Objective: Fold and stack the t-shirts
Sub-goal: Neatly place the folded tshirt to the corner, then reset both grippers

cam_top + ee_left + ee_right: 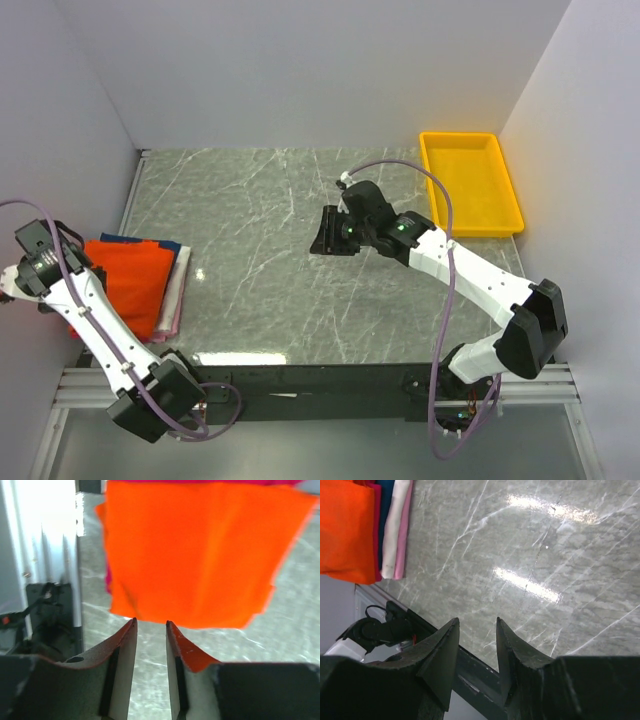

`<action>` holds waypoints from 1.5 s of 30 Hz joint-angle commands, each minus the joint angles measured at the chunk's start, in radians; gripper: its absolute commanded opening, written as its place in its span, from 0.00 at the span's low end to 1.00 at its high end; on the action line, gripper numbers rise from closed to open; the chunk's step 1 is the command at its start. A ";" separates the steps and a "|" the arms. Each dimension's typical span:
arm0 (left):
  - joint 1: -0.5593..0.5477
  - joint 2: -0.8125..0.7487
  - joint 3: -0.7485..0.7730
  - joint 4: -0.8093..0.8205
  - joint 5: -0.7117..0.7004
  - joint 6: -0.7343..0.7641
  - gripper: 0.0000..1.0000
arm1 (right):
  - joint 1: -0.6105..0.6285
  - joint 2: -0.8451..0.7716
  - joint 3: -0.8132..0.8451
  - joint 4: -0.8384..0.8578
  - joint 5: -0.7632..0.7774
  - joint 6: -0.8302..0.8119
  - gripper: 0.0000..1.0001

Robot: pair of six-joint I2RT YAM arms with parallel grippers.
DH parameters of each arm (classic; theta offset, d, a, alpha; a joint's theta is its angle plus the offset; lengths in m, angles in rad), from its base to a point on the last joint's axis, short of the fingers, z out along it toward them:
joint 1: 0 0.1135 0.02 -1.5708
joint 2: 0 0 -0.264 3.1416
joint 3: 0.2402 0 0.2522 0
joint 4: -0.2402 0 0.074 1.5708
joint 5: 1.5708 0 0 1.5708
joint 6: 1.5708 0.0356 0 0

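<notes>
One stack of folded t-shirts point(140, 285) lies at the left edge of the top view, on the grey-green marbled surface point(300, 260). The orange t-shirt point(200, 550) is uppermost and covers most of the pile. In the right wrist view, at the upper left of the frame, four more coloured edges show beside the orange: a magenta strip point(376, 535), a dark blue one point(386, 502), a pale one point(394, 530) and a light pink one point(404, 535). That makes five layers counted; I cannot tell whether each is a separate shirt.

One yellow tray point(470, 185) sits at the upper right of the top view, well apart from the stack.

The left gripper point(151, 626) is at the bottom centre of its wrist view. Its two fingers stand a narrow gap apart with nothing between them, and the tips point at the near edge of the orange t-shirt. I cannot tell whether they touch the cloth.

The right gripper point(476, 630) hangs over bare surface near the middle of the top view. Its two fingers are moderately apart and hold nothing.
</notes>
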 commanded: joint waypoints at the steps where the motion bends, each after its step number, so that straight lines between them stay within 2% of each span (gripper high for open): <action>1: -0.001 -0.014 0.075 0.042 0.062 0.031 0.34 | 0.000 -0.031 0.005 0.002 0.027 -0.017 0.43; 3: -0.018 -0.020 0.088 0.057 0.120 0.051 0.31 | 0.001 -0.045 -0.001 0.006 0.036 -0.018 0.43; 6: -0.117 -0.051 0.087 0.155 0.203 0.055 0.29 | 0.001 -0.065 -0.018 0.016 0.056 -0.017 0.43; 9: -0.298 -0.065 0.105 0.224 0.166 -0.016 0.27 | 0.001 -0.091 -0.032 0.025 0.081 -0.012 0.43; 10: -0.414 -0.060 0.111 0.238 0.157 -0.033 0.27 | 0.000 -0.098 -0.038 0.032 0.085 -0.009 0.43; 12: -0.526 -0.027 0.121 0.269 0.117 -0.074 0.26 | 0.001 -0.126 -0.050 0.038 0.102 -0.004 0.43; 13: -0.650 -0.015 0.121 0.282 0.097 -0.086 0.25 | 0.001 -0.137 -0.053 0.038 0.133 -0.001 0.43; 14: -0.718 -0.001 0.125 0.299 0.068 -0.100 0.25 | 0.000 -0.161 -0.057 0.035 0.147 0.000 0.43; 15: -0.852 0.022 0.127 0.312 0.015 -0.132 0.25 | 0.001 -0.175 -0.069 0.036 0.164 0.006 0.43; 17: -0.973 0.041 0.107 0.392 -0.001 -0.143 0.25 | 0.001 -0.227 -0.096 0.042 0.225 0.008 0.43; 18: -1.086 0.071 0.104 0.410 -0.009 -0.151 0.25 | 0.000 -0.247 -0.106 0.041 0.249 0.009 0.44; 21: -1.261 0.160 0.114 0.483 -0.067 -0.140 0.25 | -0.002 -0.324 -0.145 0.041 0.326 0.019 0.45; 22: -1.351 0.183 0.121 0.505 -0.064 -0.130 0.26 | 0.000 -0.345 -0.156 0.039 0.345 0.020 0.45; 25: -1.458 0.243 0.092 0.630 -0.018 -0.068 0.27 | -0.002 -0.431 -0.208 0.050 0.406 0.029 0.47; 28: -1.502 0.260 0.030 0.774 0.072 -0.010 0.32 | -0.002 -0.505 -0.260 0.067 0.438 0.037 0.48; 32: -1.551 0.289 0.004 0.836 0.095 0.088 0.34 | -0.002 -0.597 -0.355 0.114 0.457 0.046 0.49; 40: -1.610 0.296 -0.183 0.991 0.140 0.114 0.33 | -0.002 -0.615 -0.471 0.191 0.515 0.071 0.49; 45: -1.613 0.302 -0.215 1.008 0.134 0.137 0.33 | -0.002 -0.606 -0.491 0.214 0.569 0.042 0.49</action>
